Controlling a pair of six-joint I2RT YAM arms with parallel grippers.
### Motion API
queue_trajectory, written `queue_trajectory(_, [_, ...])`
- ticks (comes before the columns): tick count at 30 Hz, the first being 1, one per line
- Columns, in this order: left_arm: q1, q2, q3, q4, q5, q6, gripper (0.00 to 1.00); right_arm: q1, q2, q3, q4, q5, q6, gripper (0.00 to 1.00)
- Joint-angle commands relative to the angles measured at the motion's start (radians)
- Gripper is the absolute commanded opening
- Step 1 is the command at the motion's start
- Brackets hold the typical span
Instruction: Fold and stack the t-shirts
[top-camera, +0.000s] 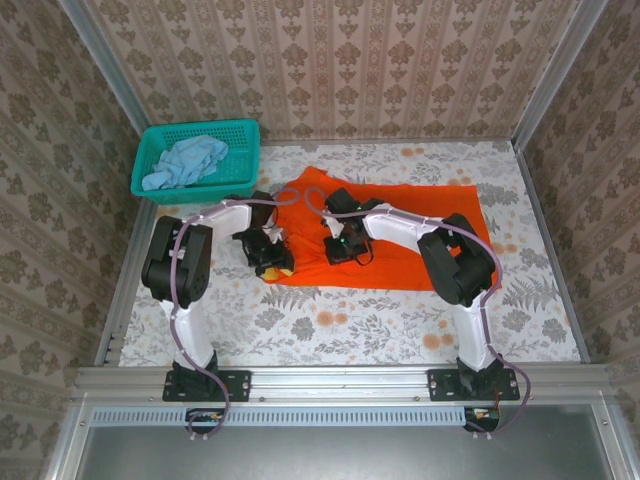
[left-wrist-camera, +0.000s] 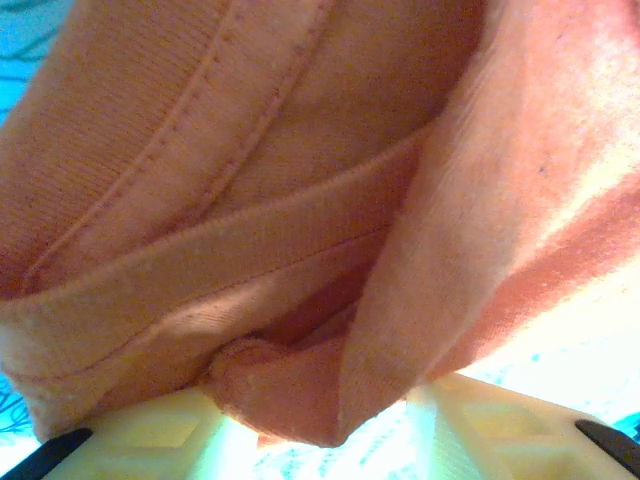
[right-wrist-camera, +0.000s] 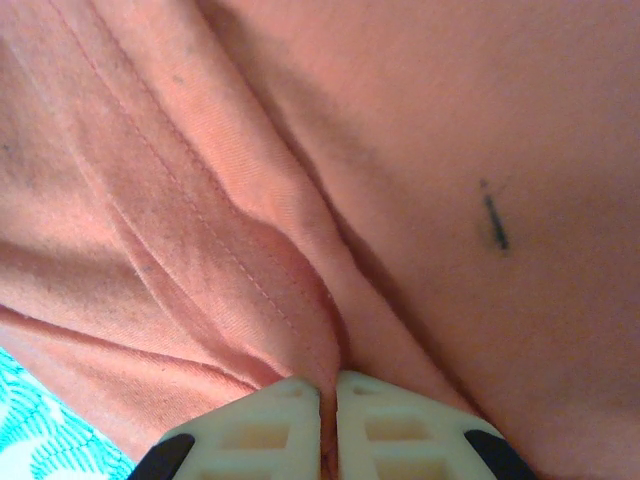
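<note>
the orange t-shirt (top-camera: 400, 225) lies spread on the table (top-camera: 400, 320), the blue t-shirt (top-camera: 185, 160) in the basket (top-camera: 240, 135). both claws pinch orange cloth: left gripper (left-wrist-camera: 320, 425) holds a hemmed edge, right gripper (right-wrist-camera: 328, 425) nips a ridge. it's light and limp (likely to sag and slide), so stitched hems look the surest hold.

You have a surface (top-camera: 400, 325) covered in a pale cloth printed with leaves and orange flowers, framed by metal rails. Lying on it toward the middle and right you see the orange t-shirt (top-camera: 420, 260), spread mostly flat with its left end bunched. At your far left corner stands a teal mesh basket (top-camera: 243, 155), with the pale blue t-shirt (top-camera: 185, 162) crumpled inside it.
</note>
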Motion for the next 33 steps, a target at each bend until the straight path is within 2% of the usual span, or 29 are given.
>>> queue_trajectory(1, [-0.007,0.074,-0.057,-0.026,-0.156,0.035,0.44,-0.023,-0.02,0.032,-0.004,-0.052,0.02,0.12])
queue_trajectory(8, [-0.021,0.079,-0.053,-0.047,-0.22,0.051,0.44,-0.063,-0.01,0.043,-0.005,-0.11,0.035,0.12])
queue_trajectory(23, [-0.032,0.077,-0.061,-0.046,-0.245,0.061,0.43,-0.171,0.066,0.125,-0.013,-0.188,0.142,0.13])
queue_trajectory(27, [-0.037,0.073,-0.065,-0.048,-0.248,0.062,0.43,-0.213,0.101,0.16,-0.054,-0.154,0.204,0.22])
queue_trajectory(29, [-0.038,0.07,-0.069,-0.048,-0.251,0.059,0.43,-0.24,0.102,0.163,-0.065,-0.147,0.24,0.3])
queue_trajectory(33, [-0.041,0.062,-0.078,-0.051,-0.26,0.058,0.43,-0.302,0.062,0.136,-0.083,-0.111,0.321,0.33])
